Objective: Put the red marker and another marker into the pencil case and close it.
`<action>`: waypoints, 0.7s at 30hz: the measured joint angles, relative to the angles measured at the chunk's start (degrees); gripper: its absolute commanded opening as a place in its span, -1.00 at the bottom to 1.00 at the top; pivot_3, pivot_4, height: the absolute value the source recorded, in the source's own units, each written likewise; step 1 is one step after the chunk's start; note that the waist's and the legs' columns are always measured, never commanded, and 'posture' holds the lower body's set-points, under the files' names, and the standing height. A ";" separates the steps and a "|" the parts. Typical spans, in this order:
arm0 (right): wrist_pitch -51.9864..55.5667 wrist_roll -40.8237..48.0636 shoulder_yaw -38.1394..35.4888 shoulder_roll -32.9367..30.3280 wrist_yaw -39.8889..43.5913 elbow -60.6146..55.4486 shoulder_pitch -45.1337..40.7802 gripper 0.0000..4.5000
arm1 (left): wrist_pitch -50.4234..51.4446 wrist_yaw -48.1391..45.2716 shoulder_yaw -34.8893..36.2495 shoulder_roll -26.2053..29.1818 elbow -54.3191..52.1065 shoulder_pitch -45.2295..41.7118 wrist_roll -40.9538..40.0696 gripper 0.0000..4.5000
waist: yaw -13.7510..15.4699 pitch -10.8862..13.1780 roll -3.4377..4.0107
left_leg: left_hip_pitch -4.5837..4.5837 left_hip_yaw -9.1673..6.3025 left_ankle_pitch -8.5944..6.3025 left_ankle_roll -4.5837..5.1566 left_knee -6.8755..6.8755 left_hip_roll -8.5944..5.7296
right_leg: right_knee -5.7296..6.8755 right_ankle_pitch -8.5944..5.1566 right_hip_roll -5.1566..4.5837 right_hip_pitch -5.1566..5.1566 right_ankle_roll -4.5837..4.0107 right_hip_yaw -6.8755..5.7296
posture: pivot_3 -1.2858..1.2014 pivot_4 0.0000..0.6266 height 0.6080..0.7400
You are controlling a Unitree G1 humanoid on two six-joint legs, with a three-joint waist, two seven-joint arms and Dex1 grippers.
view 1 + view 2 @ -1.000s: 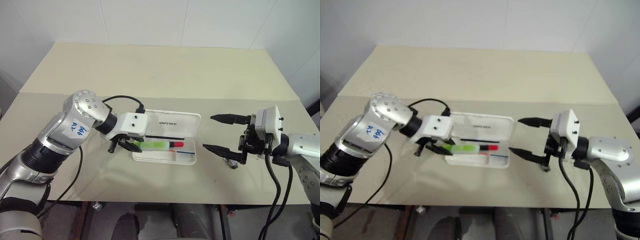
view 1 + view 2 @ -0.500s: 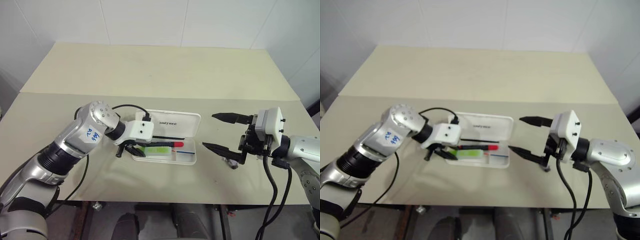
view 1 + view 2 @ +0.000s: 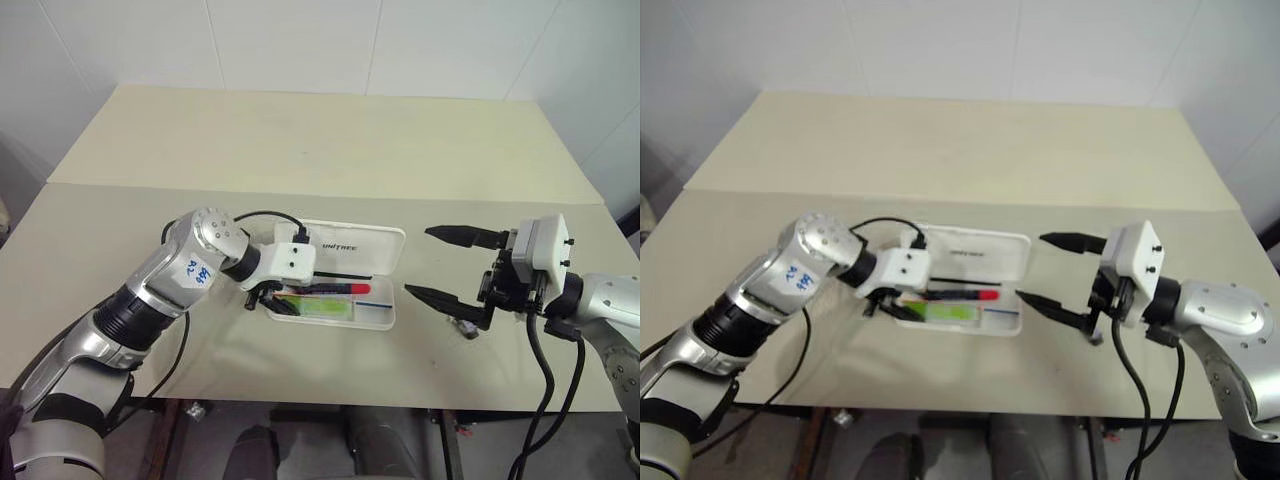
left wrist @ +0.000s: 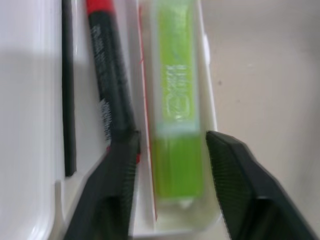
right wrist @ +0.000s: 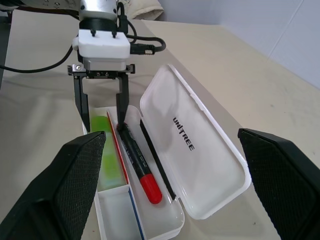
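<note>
- The pencil case (image 3: pixel 375 250) lies open on the surface (image 3: pixel 300 150), red marker (image 5: pixel 137 167) and green highlighter (image 4: pixel 175 100) inside.
- Left pincer (image 5: pixel 100 107) straddles the highlighter, fingers parted (gripping nothing).
- Right pincer (image 3: pixel 445 265) hovers nearby, wide open, empty.

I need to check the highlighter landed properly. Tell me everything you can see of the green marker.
The green marker is chunky, lime-green plastic with a paler translucent section. It lies flat and lengthwise in the front compartment of the open pencil case, beside the red marker, a thin divider between them. The left gripper straddles its end, open, its fingers apart from it.
</note>
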 measured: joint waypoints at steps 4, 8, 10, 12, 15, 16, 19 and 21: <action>-0.02 0.10 0.00 0.03 -0.45 -0.01 0.04 1.00 | -0.05 -0.34 0.02 -0.30 -0.09 -0.05 -0.06 0.29 | -0.19 0.00 0.00 | 0.01 0.01 0.00 0.00 -0.05 0.00 | 0.00 0.03 0.00 -0.02 0.06 0.00 | 0.03 -0.52 1.00; 0.07 0.30 0.00 0.07 -0.86 0.03 0.04 1.00 | 0.18 -1.14 1.00 -0.50 -0.68 -0.07 -1.81 0.29 | -0.08 0.00 0.00 | 0.00 -0.02 0.00 0.00 -0.08 0.00 | 0.03 0.05 0.01 -0.04 0.09 -0.01 | 0.03 -0.52 1.00; 0.90 0.87 0.00 0.07 -1.20 0.09 0.03 1.00 | 0.40 -1.40 2.22 -0.81 -1.01 -0.07 -3.39 0.45 | -0.07 0.00 0.00 | -0.01 -0.01 0.00 0.00 -0.07 0.00 | 0.02 0.05 0.01 -0.04 0.09 0.00 | 0.03 -0.52 1.00; 1.88 1.35 -0.07 0.05 -1.82 0.20 0.03 1.00 | -0.81 -1.52 3.57 -0.86 -1.00 -0.07 -4.55 0.69 | -0.09 0.00 0.00 | -0.01 -0.01 0.00 0.00 -0.06 0.00 | 0.02 0.04 0.01 -0.04 0.08 0.00 | 0.03 -0.52 1.00; 3.83 1.85 -0.34 -0.35 -2.42 0.24 0.09 1.00 | -4.06 -1.43 5.44 -0.81 -0.19 0.10 -5.63 0.99 | -0.09 0.00 0.01 | 0.01 -0.01 0.00 0.00 -0.07 0.00 | 0.03 0.04 0.01 -0.04 0.07 0.00 | 0.03 -0.52 1.00; 4.93 2.43 -0.76 -0.75 -2.77 0.20 0.32 1.00 | -5.29 -1.44 6.36 -0.95 0.04 0.42 -6.24 0.99 | -0.09 0.00 0.00 | 0.00 -0.01 0.00 0.00 -0.07 0.00 | 0.02 0.03 0.01 -0.04 0.06 0.00 | 0.03 -0.52 1.00; 9.63 3.89 -2.82 -3.00 -4.57 -0.08 1.28 1.00 | -11.16 -1.78 10.20 -2.84 0.69 2.33 -9.86 0.99 | 0.01 0.00 0.01 | -0.02 0.01 0.00 0.00 -0.06 0.00 | 0.02 0.04 -0.04 -0.04 0.06 -0.01 | 0.03 -0.52 1.00; 13.18 4.84 -4.17 -4.93 -5.84 -0.52 2.28 1.00 | -15.36 -2.82 12.15 -3.39 1.89 3.57 -12.31 0.99 | 0.00 0.00 0.01 | -0.02 0.01 0.00 0.00 -0.07 0.00 | -0.01 0.03 -0.04 -0.04 0.04 -0.01 | 0.03 -0.52 1.00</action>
